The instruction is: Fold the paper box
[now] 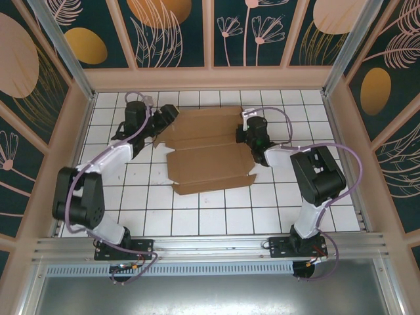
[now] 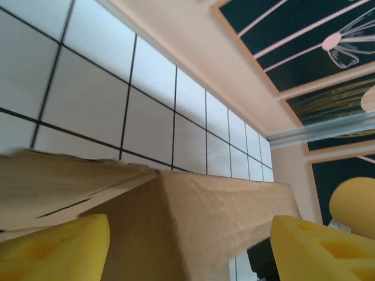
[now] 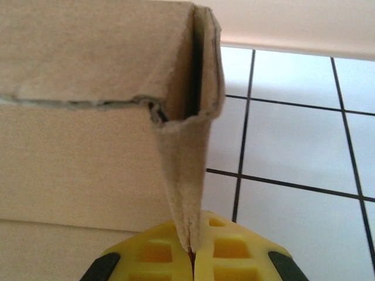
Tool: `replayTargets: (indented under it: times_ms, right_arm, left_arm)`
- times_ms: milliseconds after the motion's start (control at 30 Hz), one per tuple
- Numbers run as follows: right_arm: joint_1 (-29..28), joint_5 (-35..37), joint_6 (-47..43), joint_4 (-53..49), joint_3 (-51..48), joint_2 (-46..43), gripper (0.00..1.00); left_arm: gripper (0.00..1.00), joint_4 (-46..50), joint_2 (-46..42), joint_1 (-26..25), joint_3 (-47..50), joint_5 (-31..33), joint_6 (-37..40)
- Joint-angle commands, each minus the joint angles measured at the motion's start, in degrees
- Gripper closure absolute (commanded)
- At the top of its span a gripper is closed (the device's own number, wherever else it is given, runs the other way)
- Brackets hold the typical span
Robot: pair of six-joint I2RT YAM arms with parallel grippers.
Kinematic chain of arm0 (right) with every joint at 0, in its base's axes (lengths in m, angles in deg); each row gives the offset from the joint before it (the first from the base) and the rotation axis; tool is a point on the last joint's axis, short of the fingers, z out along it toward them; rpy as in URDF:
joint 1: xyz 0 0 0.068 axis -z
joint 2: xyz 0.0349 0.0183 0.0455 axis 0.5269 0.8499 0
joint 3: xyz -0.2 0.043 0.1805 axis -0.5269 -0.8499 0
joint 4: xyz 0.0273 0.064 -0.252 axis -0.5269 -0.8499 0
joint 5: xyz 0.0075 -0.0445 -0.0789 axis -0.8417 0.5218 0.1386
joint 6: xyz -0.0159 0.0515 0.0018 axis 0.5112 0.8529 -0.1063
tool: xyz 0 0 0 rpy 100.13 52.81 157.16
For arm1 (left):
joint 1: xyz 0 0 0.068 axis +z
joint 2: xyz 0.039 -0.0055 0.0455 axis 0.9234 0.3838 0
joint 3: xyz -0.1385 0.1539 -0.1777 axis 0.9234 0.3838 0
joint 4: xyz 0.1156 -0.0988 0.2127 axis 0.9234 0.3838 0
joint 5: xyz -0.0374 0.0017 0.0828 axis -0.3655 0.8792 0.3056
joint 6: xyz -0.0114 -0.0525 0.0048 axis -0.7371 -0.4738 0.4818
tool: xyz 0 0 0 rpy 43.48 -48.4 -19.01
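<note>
The paper box (image 1: 207, 149) is a brown die-cut cardboard sheet lying mostly flat on the white tiled floor, its back edge raised. My right gripper (image 1: 245, 134) is at the box's right edge. In the right wrist view the right gripper (image 3: 192, 253) is shut on a thin folded side flap (image 3: 186, 175) that stands upright. My left gripper (image 1: 168, 117) is at the far left corner of the box. Its yellow fingers (image 2: 55, 250) stand wide apart, so the left gripper (image 2: 190, 252) is open, with a raised cardboard flap (image 2: 217, 216) between them, touching neither.
White tiles with dark grout (image 1: 216, 220) stretch between the box and the arm bases. Beige walls (image 1: 210, 77) with an aluminium frame (image 1: 62, 46) enclose the floor closely behind both grippers.
</note>
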Motion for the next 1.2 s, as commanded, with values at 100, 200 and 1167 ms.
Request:
replayTargets:
  times_ms: [100, 200, 1167]
  right_arm:
    - [1.79, 0.95, 4.79, -11.48, 4.56, -0.85, 0.97]
    - [2.09, -0.4, 7.26, -15.48, 7.14, 0.5, 0.97]
    - [1.07, -6.05, 8.56, -27.12, 15.14, 4.04, 0.93]
  left_arm:
    - [0.47, 4.76, -13.51, -0.66, 6.2, 8.72, 10.02]
    - [0.54, 10.96, -14.82, -4.34, 6.97, 13.41, 13.66]
    - [0.48, 6.95, 9.9, -2.09, -1.99, 16.77, 12.4]
